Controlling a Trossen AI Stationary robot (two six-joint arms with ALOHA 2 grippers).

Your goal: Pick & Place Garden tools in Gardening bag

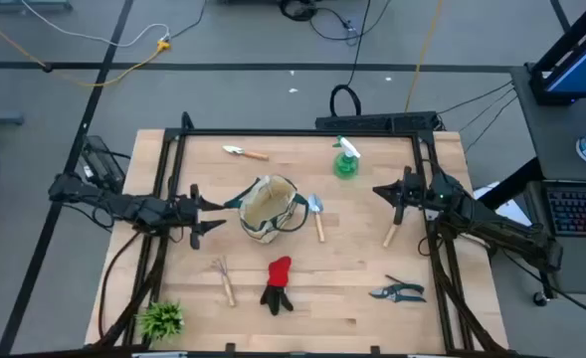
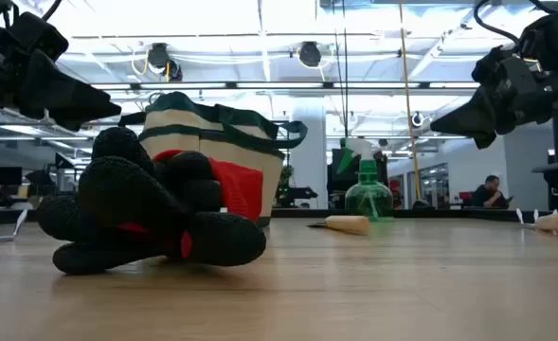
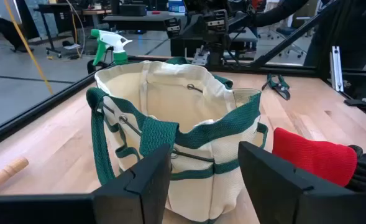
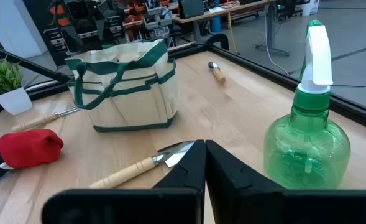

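plant | table near-left corner | keyboard off table, right

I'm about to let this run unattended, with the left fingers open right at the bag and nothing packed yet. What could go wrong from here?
1. The left gripper has its fingers open beside the gardening bag. The soft canvas may slide or tip if nudged or pinched.
2. A trowel lies right against the bag, so a shifted bag could push it.
3. The right gripper hangs shut near the spray bottle, which stands upright and might topple if bumped.
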